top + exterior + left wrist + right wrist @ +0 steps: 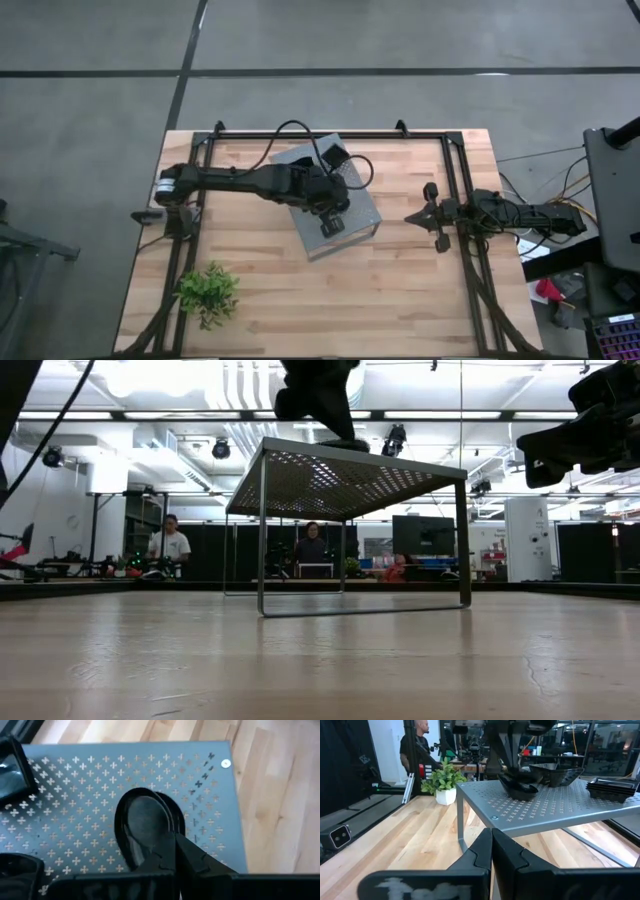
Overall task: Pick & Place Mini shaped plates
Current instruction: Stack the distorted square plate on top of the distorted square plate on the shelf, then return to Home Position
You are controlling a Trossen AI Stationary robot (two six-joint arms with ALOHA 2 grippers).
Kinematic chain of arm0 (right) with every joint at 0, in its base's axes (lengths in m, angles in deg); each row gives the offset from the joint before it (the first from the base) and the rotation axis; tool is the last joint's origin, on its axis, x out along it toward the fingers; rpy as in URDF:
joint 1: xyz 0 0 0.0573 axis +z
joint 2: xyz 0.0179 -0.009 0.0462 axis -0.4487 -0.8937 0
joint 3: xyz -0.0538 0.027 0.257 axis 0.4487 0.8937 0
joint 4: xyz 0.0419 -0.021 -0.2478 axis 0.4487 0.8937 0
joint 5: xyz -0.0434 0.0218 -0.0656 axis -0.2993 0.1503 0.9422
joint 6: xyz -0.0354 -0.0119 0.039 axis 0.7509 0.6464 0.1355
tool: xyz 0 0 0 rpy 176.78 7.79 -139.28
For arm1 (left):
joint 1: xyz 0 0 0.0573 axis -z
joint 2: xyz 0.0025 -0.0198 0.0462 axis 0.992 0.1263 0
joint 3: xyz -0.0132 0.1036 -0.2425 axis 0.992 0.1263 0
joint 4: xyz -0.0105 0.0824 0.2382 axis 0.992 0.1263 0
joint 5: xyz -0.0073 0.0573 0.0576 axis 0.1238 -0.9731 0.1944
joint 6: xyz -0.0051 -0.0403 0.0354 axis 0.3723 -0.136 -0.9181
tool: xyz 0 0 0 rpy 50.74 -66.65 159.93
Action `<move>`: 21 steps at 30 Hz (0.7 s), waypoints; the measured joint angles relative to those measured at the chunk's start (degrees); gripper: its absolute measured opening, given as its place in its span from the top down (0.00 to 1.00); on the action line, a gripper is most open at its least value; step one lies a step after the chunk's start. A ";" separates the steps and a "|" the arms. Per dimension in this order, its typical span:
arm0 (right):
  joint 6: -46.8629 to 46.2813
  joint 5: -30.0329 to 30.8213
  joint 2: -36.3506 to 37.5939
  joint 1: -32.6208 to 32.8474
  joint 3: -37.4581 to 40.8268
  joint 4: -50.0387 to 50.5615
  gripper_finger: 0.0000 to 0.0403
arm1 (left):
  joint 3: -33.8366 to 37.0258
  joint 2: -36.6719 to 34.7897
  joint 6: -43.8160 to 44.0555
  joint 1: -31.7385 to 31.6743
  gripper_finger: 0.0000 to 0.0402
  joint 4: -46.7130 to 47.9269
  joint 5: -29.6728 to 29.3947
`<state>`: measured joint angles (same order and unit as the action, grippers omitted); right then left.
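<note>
the left arm reaches in from the desk's left edge toward the middle, its left end effector (333,226) pointing down with fingers (192,857) pressed together. the right arm waits at the right edge (held level, aimed inward), its right end effector (412,217) closed too.

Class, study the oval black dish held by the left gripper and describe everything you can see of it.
The oval dish is small, glossy and black, with a shallow bowl and raised rim. It sits atop the grey perforated metal stand, near that top's middle. The left gripper is shut on its rim at one end. In the right wrist view it looks stacked on similar dishes.
</note>
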<state>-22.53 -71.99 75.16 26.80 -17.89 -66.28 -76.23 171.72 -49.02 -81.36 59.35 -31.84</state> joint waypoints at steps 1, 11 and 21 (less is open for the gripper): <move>0.00 0.00 0.00 0.00 0.00 0.00 0.98 | 0.05 0.11 0.00 0.00 1.00 0.05 -0.01; 0.00 0.00 0.00 0.00 0.00 0.00 0.98 | 0.02 -0.12 -1.74 -0.01 1.00 -2.14 0.02; 0.00 0.00 0.00 0.00 0.00 0.00 0.98 | 0.11 -1.37 -5.07 0.73 1.00 -1.78 4.28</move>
<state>-22.53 -71.99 75.16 26.80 -17.89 -66.28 -76.12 170.35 -54.09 -80.63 57.57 -27.56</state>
